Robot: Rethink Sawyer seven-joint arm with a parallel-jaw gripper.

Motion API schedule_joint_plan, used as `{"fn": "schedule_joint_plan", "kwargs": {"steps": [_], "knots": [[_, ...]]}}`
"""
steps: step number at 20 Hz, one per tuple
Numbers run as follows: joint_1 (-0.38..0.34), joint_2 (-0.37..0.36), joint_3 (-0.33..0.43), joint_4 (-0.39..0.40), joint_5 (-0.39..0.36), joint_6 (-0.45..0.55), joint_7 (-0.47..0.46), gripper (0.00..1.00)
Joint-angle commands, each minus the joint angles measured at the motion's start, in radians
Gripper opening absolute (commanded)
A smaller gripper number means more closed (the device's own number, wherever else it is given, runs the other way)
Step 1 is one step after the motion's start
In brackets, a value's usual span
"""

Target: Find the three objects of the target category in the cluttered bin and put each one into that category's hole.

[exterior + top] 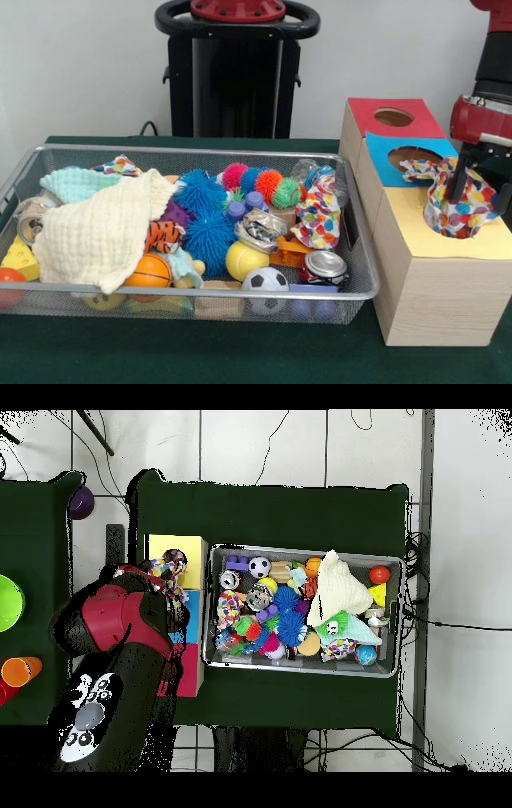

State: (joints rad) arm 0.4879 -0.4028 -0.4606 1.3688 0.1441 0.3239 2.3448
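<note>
My gripper [477,194] hangs over the yellow-topped hole [460,232] of the wooden box at the right, open at a polka-dot cloth [452,204]. The cloth's lower part sits in that hole and one corner trails onto the blue top [384,164]. In the overhead view the same cloth [172,565] shows at the yellow section [165,547], with the red arm [120,624] covering the gripper. A second polka-dot cloth [320,214] lies in the wire bin [200,150] near its right end. A cream cloth [104,228] and a mint cloth [72,184] lie at the left.
The bin also holds spiky balls [204,216], a yellow ball [244,260], a small football [265,280], crushed cans [324,266] and a tiger toy [162,234]. The red-topped hole [394,118] is at the box's far end. A green cloth covers the table [270,509].
</note>
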Motion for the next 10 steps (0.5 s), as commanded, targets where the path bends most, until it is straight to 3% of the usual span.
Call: {"fn": "schedule_joint_plan", "kwargs": {"steps": [1,4,5,7,10], "knots": [[0.014,0.04,0.02,0.038,-0.015,-0.076,0.149,1.0],[0.016,0.04,0.015,0.036,-0.01,-0.074,0.143,1.0],[0.014,0.039,0.019,0.036,-0.008,-0.074,0.135,0.0],[0.018,0.043,0.011,0.045,-0.008,-0.134,0.153,0.0],[0.015,0.044,0.015,0.033,-0.017,-0.119,0.129,0.0]]}}
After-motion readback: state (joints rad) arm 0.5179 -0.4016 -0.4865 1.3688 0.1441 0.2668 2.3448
